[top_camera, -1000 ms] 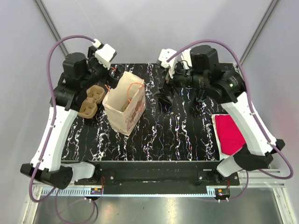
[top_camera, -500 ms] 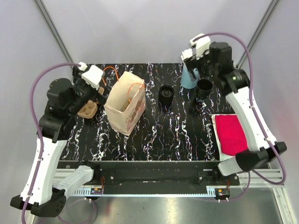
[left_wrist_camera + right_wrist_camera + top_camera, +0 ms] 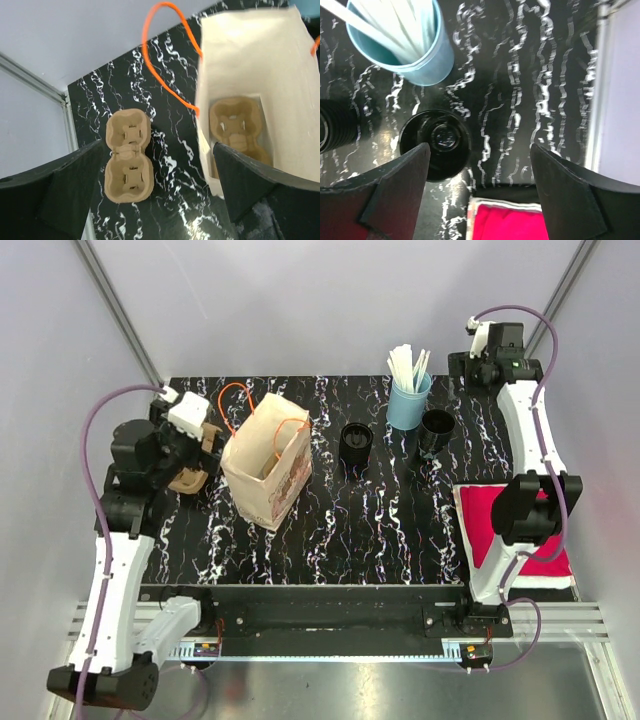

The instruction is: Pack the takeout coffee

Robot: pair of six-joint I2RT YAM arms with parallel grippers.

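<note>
Your left gripper (image 3: 158,144) stands fully open with nothing between its fingers, and your right gripper (image 3: 480,145) is also spread wide and empty.

I judge the task to be in its early part. One cardboard cup carrier (image 3: 236,125) already lies flat on the bottom of the paper bag (image 3: 283,480), which stands upright with its mouth open. A second cup carrier (image 3: 128,155) lies on the table outside the bag. Both black cups are also on the table, so the coffee itself is not packed yet. That is the main part left for you.

Take the overhead view with 12 o'clock at the far edge. The bag stands left of the middle, and the loose carrier lies just beside it at 9 o'clock, under your left gripper. The first black cup (image 3: 355,443) stands at 2 o'clock from the bag. The second black cup (image 3: 434,144) stands further right, touching or almost touching the blue cup of white stirrers (image 3: 407,405). Your right gripper hangs high over the far right corner, and this second cup is at 8 o'clock from it and well below. The red cloth (image 3: 495,525) lies at 5 o'clock from that cup.
</note>
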